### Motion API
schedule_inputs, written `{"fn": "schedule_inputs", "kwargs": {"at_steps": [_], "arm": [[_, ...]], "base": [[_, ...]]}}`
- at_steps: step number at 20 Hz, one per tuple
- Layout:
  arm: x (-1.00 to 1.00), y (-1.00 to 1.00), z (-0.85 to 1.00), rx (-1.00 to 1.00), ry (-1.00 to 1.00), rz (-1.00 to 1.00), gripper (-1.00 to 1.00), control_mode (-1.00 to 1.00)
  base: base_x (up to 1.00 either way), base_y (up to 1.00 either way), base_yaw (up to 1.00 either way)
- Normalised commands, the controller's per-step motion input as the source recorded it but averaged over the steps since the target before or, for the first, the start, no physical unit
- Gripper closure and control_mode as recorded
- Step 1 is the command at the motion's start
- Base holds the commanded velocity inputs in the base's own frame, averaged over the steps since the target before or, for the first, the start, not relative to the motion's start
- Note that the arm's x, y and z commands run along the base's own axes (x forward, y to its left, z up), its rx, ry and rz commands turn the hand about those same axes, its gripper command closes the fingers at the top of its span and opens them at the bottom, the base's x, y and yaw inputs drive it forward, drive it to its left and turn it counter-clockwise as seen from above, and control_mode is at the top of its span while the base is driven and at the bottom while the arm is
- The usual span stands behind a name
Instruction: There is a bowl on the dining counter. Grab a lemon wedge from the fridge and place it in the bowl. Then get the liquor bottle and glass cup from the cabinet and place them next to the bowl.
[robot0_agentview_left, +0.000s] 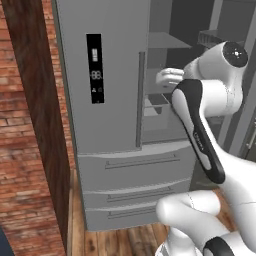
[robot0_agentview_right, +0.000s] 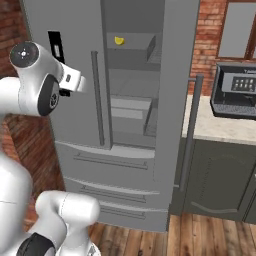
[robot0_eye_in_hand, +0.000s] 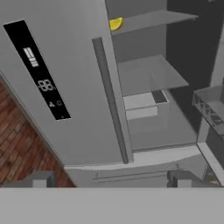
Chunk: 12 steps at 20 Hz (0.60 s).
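The lemon wedge (robot0_agentview_right: 119, 41) sits on an upper shelf (robot0_agentview_right: 131, 48) at the top centre of the right base view and top centre of the hand view, inside the fridge (robot0_agentview_left: 100, 100) whose right door stands open; the left base view hides the wedge. The hand (robot0_eye_in_hand: 111, 178) is spread wide and empty, its tips at the bottom of the hand view, well short of the shelves. The closed left door's handle (robot0_eye_in_hand: 111, 100) runs beside the opening, and a coffee machine (robot0_agentview_right: 235, 90) stands on the bench (robot0_agentview_right: 220, 131) at right.

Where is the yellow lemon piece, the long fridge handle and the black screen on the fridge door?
Yellow lemon wedge (robot0_agentview_right: 119, 40), right base view, its middle.
Long grey vertical fridge handle (robot0_eye_in_hand: 111, 100), hand view, mid-bar.
Black display panel on the fridge door (robot0_agentview_left: 95, 68), left base view, its centre.
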Motion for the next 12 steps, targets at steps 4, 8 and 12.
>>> {"fn": "schedule_inputs", "kwargs": {"at_steps": [4, 8, 12], "arm": [[0.18, 0.52, -0.37, 0.00, 0.00, 0.02, -1.00, -1.00], [0.42, 0.11, -0.35, -0.06, -0.01, 0.00, -1.00, -1.00], [0.43, 0.00, -0.05, -0.07, 0.05, 0.00, -1.00, -1.00]], "base": [[0.00, 0.00, 0.00], [0.00, 0.00, 0.00], [0.00, 0.00, 0.00]]}}
